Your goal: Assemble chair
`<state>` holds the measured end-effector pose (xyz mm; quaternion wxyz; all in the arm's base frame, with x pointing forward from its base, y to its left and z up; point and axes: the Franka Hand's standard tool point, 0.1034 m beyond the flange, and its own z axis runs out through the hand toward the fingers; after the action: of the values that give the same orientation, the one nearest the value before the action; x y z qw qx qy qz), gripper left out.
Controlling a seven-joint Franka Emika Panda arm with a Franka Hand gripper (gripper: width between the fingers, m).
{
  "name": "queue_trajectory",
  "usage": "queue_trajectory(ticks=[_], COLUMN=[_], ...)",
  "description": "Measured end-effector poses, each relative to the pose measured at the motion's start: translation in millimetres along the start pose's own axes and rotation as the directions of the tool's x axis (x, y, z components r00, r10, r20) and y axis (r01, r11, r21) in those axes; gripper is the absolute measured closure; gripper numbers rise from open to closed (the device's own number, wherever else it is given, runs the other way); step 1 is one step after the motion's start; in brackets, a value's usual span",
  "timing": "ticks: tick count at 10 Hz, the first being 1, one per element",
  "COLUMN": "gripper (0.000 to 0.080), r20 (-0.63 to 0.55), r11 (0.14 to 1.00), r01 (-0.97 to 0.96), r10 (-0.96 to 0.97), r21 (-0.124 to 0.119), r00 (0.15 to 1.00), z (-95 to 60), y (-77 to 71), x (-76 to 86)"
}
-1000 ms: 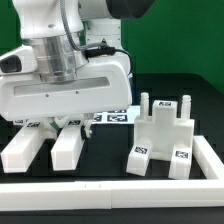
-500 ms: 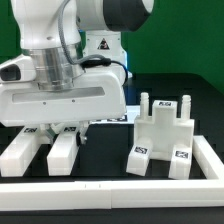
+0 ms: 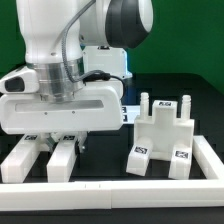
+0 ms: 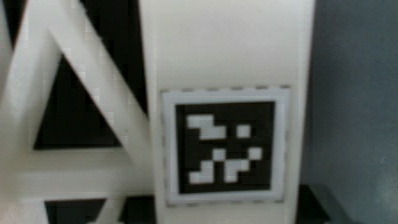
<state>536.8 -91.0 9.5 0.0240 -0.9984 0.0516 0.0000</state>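
My gripper (image 3: 63, 138) hangs at the exterior view's left, shut on a white chair piece (image 3: 62, 160) that stands between its dark fingers. A second white bar (image 3: 22, 160) lies just beside it, toward the exterior view's left. I cannot tell whether the two are joined. In the wrist view this white piece (image 4: 222, 50) fills the picture, with its square tag (image 4: 226, 145) very close, and my fingers show at the lower edge, on both sides of it. A chunky white chair part (image 3: 162, 135) with two upright pegs and several tags stands apart at the exterior view's right.
A low white wall (image 3: 110, 192) runs along the front of the black table and up the right side (image 3: 208, 155). The marker board (image 3: 126, 112) lies behind, mostly hidden by the arm's body.
The arm has swung toward the exterior view's left and sunk a little. The held piece and the bar beside it sit slightly lower in the picture. The part on the right has not moved.
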Motion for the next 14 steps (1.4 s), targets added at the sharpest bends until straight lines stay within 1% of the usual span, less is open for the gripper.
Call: queue_trajectory(ticks=[1,2,3,4,5,6,7,8,9,10,11,12,13,14], gripper=[0.0314,0.0205,0.0205,0.0161,0.0153,0.0153,0.0153,0.0151,0.0151,0.0151,0.0151,0.0151,0.0151,0.0151], r20=[0.0,0.0,-0.009,-0.036,-0.111,-0.18,-0.237,-0.308,-0.343,-0.373,-0.433,-0.448,-0.443,-0.428], r11=[1.0,1.0,1.0,1.0,0.999,0.998,0.995,0.988,0.985,0.984,0.977,0.977,0.983,0.986], r01=[0.0,0.0,-0.001,-0.002,0.002,0.008,0.01,0.035,0.042,0.048,0.054,0.084,0.087,0.09], r10=[0.0,0.0,0.001,0.002,-0.006,-0.02,-0.034,-0.082,-0.097,-0.11,-0.14,-0.167,-0.152,-0.143], r21=[0.0,0.0,0.001,-0.003,-0.036,-0.07,-0.1,-0.153,-0.167,-0.171,-0.206,-0.198,-0.164,-0.141], r00=[1.0,1.0,1.0,0.999,0.994,0.983,0.971,0.948,0.934,0.921,0.891,0.879,0.884,0.893], z=[0.0,-0.1,-5.1,-14.1,-20.7,-22.6,-25.8,-29.7,-31.1,-37.1,-46.3,-46.3,-44.9,-43.9], y=[0.0,0.1,1.0,3.2,10.7,17.7,19.9,23.9,22.3,17.7,24.2,24.8,20.0,13.1], x=[0.0,0.1,2.9,9.2,18.3,20.4,21.7,20.3,15.2,14.9,17.4,15.4,14.8,14.2])
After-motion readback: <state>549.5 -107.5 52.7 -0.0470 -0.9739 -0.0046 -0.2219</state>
